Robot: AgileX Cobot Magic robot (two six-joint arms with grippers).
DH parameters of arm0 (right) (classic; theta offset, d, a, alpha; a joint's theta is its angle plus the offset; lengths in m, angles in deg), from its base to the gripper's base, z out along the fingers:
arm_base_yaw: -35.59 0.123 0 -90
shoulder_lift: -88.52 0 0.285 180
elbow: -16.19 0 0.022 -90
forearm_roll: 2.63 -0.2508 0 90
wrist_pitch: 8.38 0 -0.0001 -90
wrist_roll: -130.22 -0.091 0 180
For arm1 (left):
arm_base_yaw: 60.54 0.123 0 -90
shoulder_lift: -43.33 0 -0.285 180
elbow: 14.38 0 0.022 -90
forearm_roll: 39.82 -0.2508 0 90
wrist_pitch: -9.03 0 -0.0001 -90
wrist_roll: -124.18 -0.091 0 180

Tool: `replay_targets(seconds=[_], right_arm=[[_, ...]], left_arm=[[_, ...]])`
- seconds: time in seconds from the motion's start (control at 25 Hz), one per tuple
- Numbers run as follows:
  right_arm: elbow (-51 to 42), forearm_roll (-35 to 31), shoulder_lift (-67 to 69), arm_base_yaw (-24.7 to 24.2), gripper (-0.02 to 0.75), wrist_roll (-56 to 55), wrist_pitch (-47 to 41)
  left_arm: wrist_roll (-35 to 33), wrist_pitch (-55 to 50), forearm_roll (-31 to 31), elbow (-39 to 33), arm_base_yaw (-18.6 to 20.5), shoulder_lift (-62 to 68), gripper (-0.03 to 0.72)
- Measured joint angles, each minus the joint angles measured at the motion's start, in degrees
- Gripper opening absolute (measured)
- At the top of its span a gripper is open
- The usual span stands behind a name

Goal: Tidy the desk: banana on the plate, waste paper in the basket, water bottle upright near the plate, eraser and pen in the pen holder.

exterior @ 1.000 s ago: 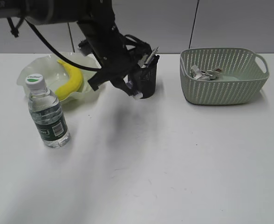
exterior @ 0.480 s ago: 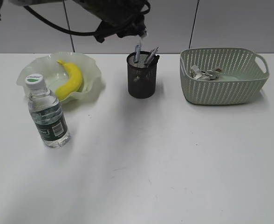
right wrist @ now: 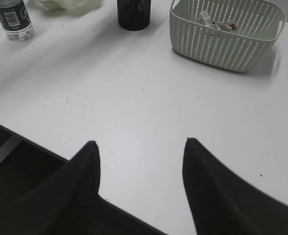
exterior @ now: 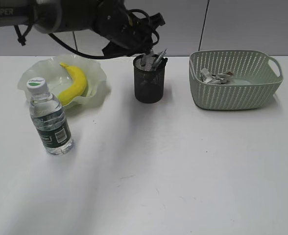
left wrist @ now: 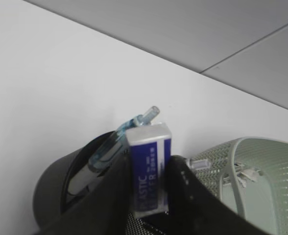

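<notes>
— Since a moment ago the left arm has risen, and the left gripper [left wrist: 149, 196] now sits right over the pen holder [exterior: 149, 80]. What is it carrying?

— Its dark fingers [left wrist: 115, 196] are clamped on the eraser [left wrist: 149, 169], a small block in a white and blue paper sleeve with white print, held upright between them just above the holder's rim.

— And the holder itself?

— It is a black wire-mesh cylinder standing on the desk [exterior: 183, 166]. A pen [left wrist: 115, 149] with a clear, bluish plastic barrel leans inside it, its end poking past the rim beside the eraser.

— What about the other tool?

— The right gripper [right wrist: 141, 166] hangs well above the near part of the desk, its two matte black fingers spread well apart with nothing between them.

— Moving outward, what lies on the smooth white top?

— Right of the holder sits the basket [exterior: 236, 81], pale sage-green plastic, rectangular with perforated woven-look walls and a cut-out handle. The waste paper [exterior: 215, 76], a crumpled grey-white wad, lies inside it.

— And to the left?

— The plate [exterior: 92, 81], a translucent pale green dish with a wavy, ruffled rim, cradles the curved yellow banana [exterior: 75, 83]. Just in front of it the water bottle [exterior: 50, 119] stands upright: clear ribbed plastic, dark green label, white and green cap.
</notes>
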Motion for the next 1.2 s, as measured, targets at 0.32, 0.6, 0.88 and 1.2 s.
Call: replay_targets(seconds=[0.32,0.6,0.88,1.2], right_arm=[[0.00,-0.63,0.00,0.00,0.431,0.00,0.00],[0.00,-0.63,0.00,0.00,0.430,0.00,0.00],[0.00,0.00,0.00,0.00,0.430,0.00,0.00],[0.00,0.00,0.00,0.00,0.430,0.00,0.00]], left_arm=[[0.00,-0.23,-0.22,-0.34,-0.12,0.66,0.195],[0.00,-0.22,0.24,-0.34,-0.49,0.66,0.319],[0.00,-2.71,0.65,-0.34,-0.49,-3.30,0.326],[-17.57,-24.09,-0.15,-0.34,-0.60,-18.02,0.326]])
